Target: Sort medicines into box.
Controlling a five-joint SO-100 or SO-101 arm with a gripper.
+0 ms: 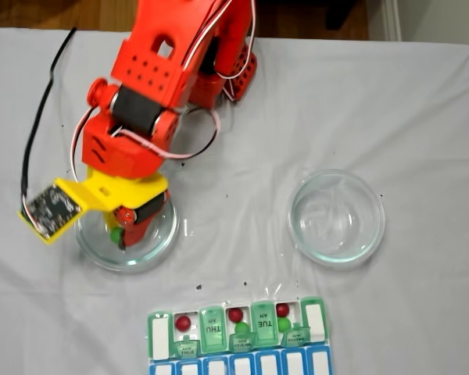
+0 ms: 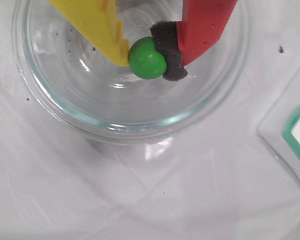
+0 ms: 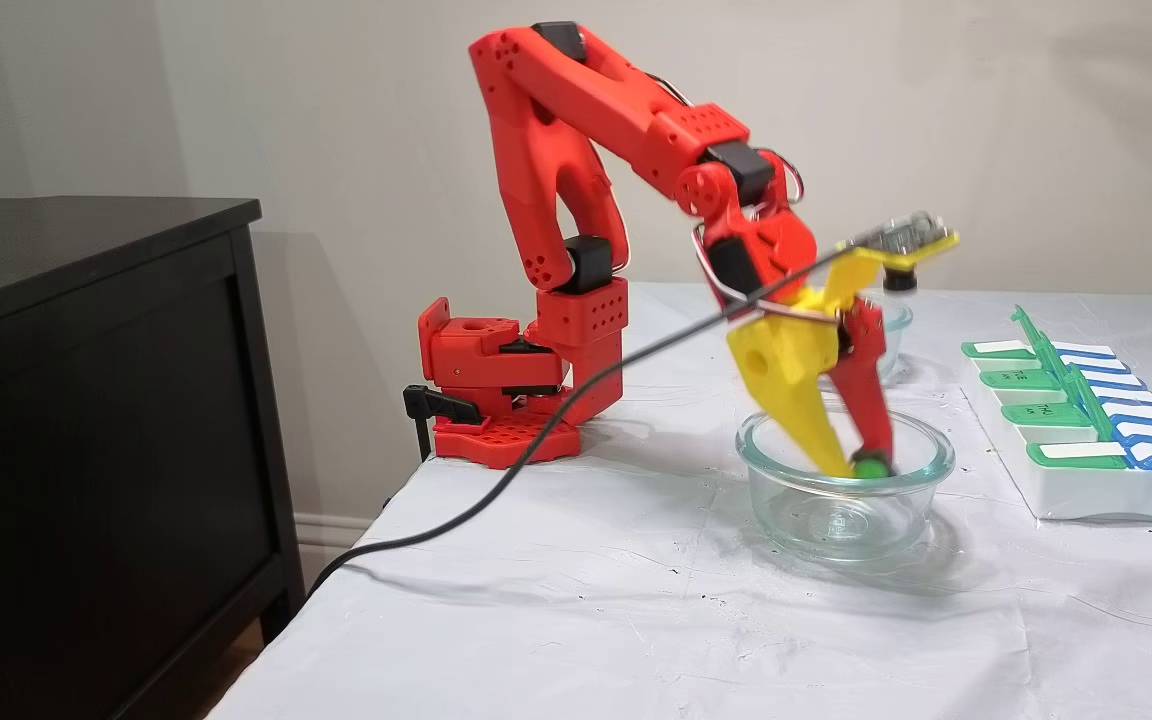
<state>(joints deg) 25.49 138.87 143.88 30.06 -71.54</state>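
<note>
Where the yellow finger [image 2: 107, 35] and the red finger [image 2: 202, 27] converge in the wrist view, the gripper [image 2: 147, 56] is closed on a green ball [image 2: 146, 58], the yellow tip touching its left side and the dark foam pad [image 2: 171, 52] on the red finger pressed against its right. The ball sits inside a clear glass dish [image 2: 55, 107], over the dish's floor; whether it touches the glass cannot be told. In a fixed view from the side the same gripper [image 3: 861, 462] reaches down into the dish [image 3: 841, 505], the ball [image 3: 872, 464] showing just above the rim line between the fingertips. From above, the gripper [image 1: 119, 233] and ball [image 1: 116, 233] lie within the left dish [image 1: 160, 238], under the arm's red wrist and the yellow camera mount.

A second glass dish [image 1: 336, 217] stands well apart to the right in that view and looks bare. The pill organiser [image 1: 238, 332] lies near the table's lower edge, several green lids flipped up. Its open compartments hold a red ball [image 1: 183, 322], a second red ball [image 1: 235, 315] with a green one [image 1: 241, 329] just beside it, and another red ball [image 1: 283, 310] with a green one [image 1: 284, 323] beside it. A blue row runs below. The table [image 1: 406, 117] is covered in white cloth, and a black cable [image 3: 536, 450] trails off its edge.
</note>
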